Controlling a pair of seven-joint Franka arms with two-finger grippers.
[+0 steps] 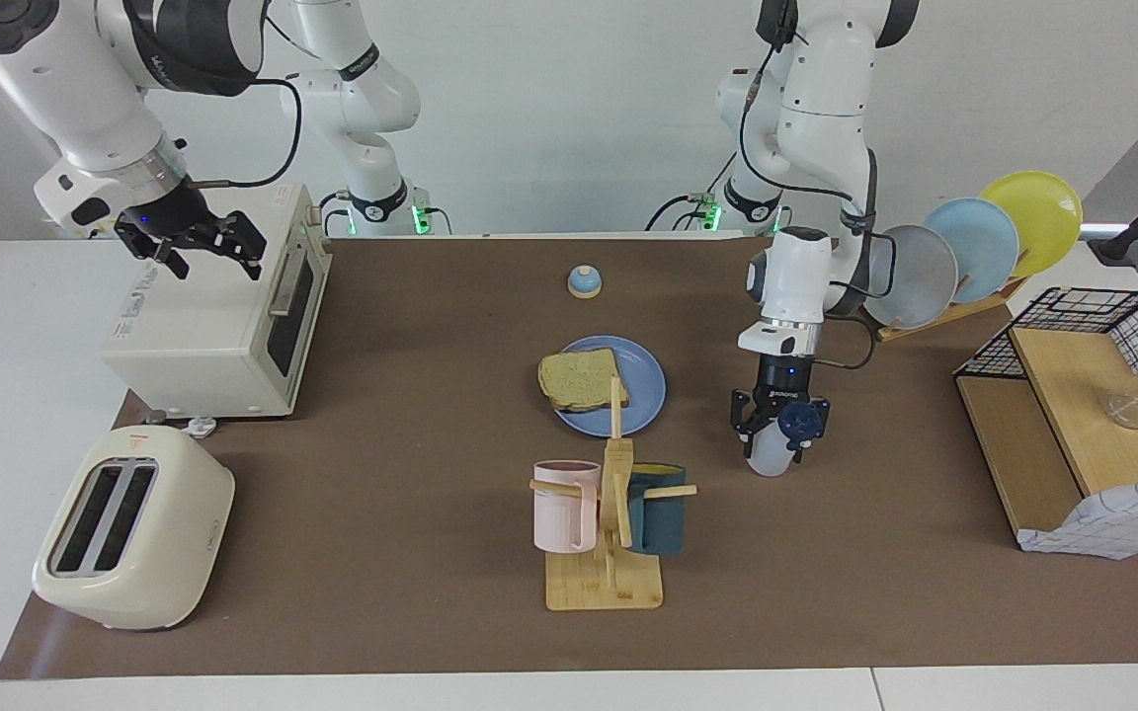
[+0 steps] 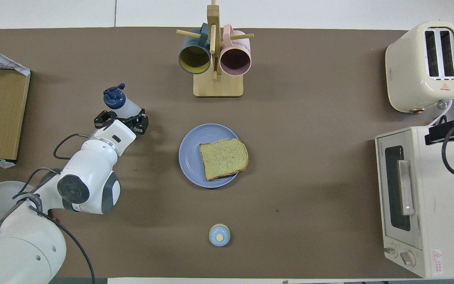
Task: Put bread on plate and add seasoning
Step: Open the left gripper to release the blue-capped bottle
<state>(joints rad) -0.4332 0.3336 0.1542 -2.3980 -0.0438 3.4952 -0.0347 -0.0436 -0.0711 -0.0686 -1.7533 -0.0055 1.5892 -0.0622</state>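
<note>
Both spread: left pincer [image 1: 774, 435] straddles seasoning [image 1: 770, 458] (bare table [image 1: 875, 513] around); right pincer [image 1: 196, 250] above oven [image 1: 203, 336] edge.

Facing view: camera is sitting high across the table [image 1: 411, 612], looking back at both arm bases and steeply down; whole mat is fitting in frame, from a moderate distance.

Overhead view: camera is hanging above the robots' end, looking forward and steeply down; the left arm is entering from the bottom corner.

The two are running half a turn apart. Both are sharing the plate [image 1: 650, 390] [image 2: 189, 157], mug rack [image 1: 613, 553] [image 2: 213, 47], bell [image 1: 584, 282] [image 2: 219, 235], toaster [image 1: 134, 528] [image 2: 424, 67] and oven [image 1: 203, 316] [image 2: 420, 197].
</note>
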